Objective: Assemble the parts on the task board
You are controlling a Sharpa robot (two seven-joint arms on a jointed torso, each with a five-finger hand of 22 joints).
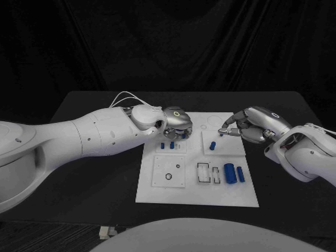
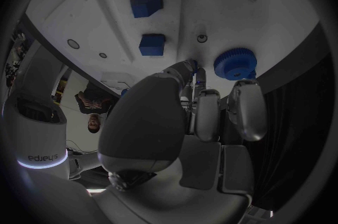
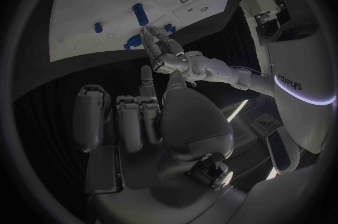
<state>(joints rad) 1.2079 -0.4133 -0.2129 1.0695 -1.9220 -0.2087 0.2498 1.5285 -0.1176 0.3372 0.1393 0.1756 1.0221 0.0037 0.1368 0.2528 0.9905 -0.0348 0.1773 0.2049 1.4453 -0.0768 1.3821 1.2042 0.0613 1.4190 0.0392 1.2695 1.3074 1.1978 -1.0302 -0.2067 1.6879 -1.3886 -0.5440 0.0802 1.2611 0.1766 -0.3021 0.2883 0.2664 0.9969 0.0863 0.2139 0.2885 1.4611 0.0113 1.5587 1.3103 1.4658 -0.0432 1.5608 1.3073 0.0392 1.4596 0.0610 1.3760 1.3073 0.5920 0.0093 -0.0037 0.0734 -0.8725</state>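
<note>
A matte black surface point(image 1: 92, 105) carries the flat white task board point(image 1: 154, 194), its edges well inside the tabletop, with bare room at both sides. The left hand point(image 1: 174, 124), smooth silver, hovers over the board's far left part, fingers curled downward near small blue parts point(image 1: 167, 145); whether it holds anything cannot be told. The right hand point(image 1: 243, 125) pinches over the far right panel. A ribbed blue cylinder point(image 1: 230, 173) lies near the front right.

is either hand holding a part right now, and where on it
Cannot be told. The left hand has its fingertips down among the blue parts; the right hand hovers with fingers curled.
</note>
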